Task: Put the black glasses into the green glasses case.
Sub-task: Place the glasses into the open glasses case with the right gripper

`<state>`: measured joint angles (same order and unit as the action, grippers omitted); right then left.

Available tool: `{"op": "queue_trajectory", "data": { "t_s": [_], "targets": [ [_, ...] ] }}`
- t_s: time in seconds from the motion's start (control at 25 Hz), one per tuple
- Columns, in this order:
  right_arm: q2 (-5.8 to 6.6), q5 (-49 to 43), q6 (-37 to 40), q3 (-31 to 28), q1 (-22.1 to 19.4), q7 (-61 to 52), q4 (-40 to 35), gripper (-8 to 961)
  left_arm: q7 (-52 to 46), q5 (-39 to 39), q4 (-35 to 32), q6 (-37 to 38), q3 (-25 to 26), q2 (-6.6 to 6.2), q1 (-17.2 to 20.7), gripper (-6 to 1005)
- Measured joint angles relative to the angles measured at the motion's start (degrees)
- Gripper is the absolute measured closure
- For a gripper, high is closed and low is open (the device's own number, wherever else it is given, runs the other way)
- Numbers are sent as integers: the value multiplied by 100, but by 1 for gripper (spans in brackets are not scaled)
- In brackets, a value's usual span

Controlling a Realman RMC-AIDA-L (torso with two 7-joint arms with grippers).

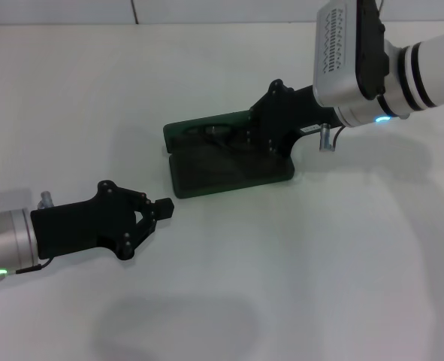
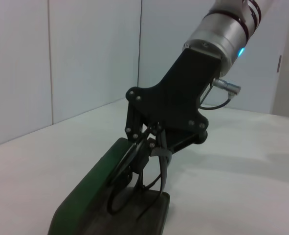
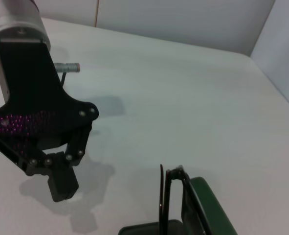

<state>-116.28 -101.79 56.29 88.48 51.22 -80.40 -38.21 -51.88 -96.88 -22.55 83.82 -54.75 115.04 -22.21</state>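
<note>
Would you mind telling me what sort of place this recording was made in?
Probably a lab or test room: a bare white table, plain pale wall panels, and only a green glasses case laid out, with the right gripper holding black glasses over it and the left gripper nearby.

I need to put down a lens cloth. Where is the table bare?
Bare: the table ahead of the left tool and near of the green glasses case, plus the far strip behind the case. Crowded: over the case, where the right tool holds the black glasses.
</note>
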Motion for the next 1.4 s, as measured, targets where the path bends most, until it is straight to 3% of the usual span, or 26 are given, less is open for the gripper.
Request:
{"op": "queue_trajectory", "data": {
  "t_s": [0.84,1.4],
  "targets": [
    [9,-68,-131,223,-45,-1,-32,901,-59,-89,5,29,-9,62,-34,970],
    [9,-14,-317,279,-285,-21,-285,900,-77,-145,-4,38,-9,79,-118,969]
  ]
}}
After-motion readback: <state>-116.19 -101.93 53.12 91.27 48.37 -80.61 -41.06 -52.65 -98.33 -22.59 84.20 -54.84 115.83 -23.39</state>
